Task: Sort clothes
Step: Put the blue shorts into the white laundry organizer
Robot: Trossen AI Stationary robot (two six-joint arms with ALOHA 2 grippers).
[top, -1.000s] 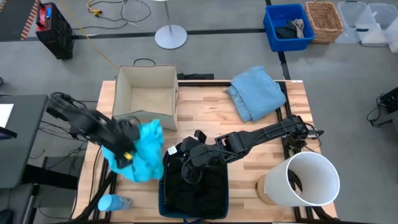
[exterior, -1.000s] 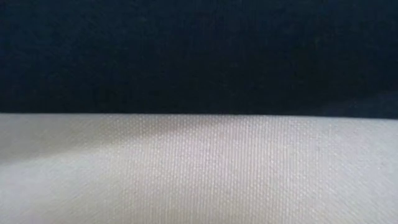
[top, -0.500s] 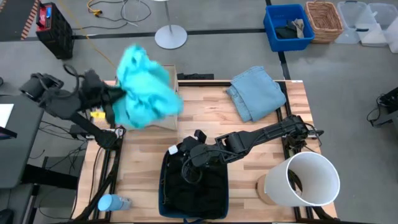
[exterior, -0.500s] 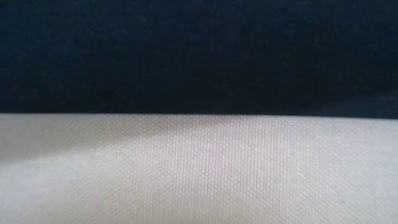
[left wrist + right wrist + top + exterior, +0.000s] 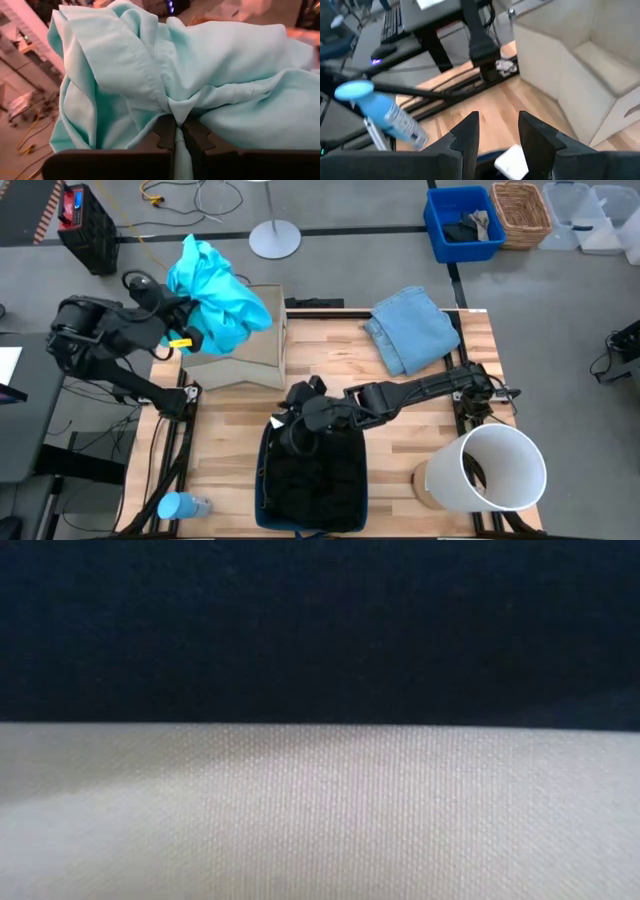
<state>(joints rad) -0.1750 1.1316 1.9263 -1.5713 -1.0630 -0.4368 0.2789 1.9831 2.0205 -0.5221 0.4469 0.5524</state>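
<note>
My left gripper (image 5: 176, 134) is shut on the bright teal garment (image 5: 215, 298), held high over the far left corner of the table, above the beige fabric box (image 5: 240, 360). The light blue denim garment (image 5: 412, 328) lies folded on the table's far right. Dark cloth (image 5: 312, 480) fills a dark bin at the near edge; I cannot tell the black garment from the charcoal denim in it. My right gripper (image 5: 497, 132) is open and empty above that bin's far rim (image 5: 300, 412). My left gripper pinches a gathered fold of the teal garment (image 5: 175, 111) between its two fingers, several layers bunched together. The garment is lifted clear of the table and billows around and over the fingers in a loose bundle (image 5: 225, 315).
A white cylinder bin (image 5: 490, 470) stands upright at the near right corner. A blue bottle (image 5: 180, 505) stands off the near left corner and also shows in the right wrist view (image 5: 380, 112). Bare wood lies mid-table. Dark cloth and pale fabric (image 5: 320, 810) fill the low view.
My left gripper has risen from the table's near left and swung toward the far left, carrying the teal garment. The garment has been lifted clear of the table and now hangs bunched over the beige box. My right gripper has shifted slightly toward the far side over the dark bin.
</note>
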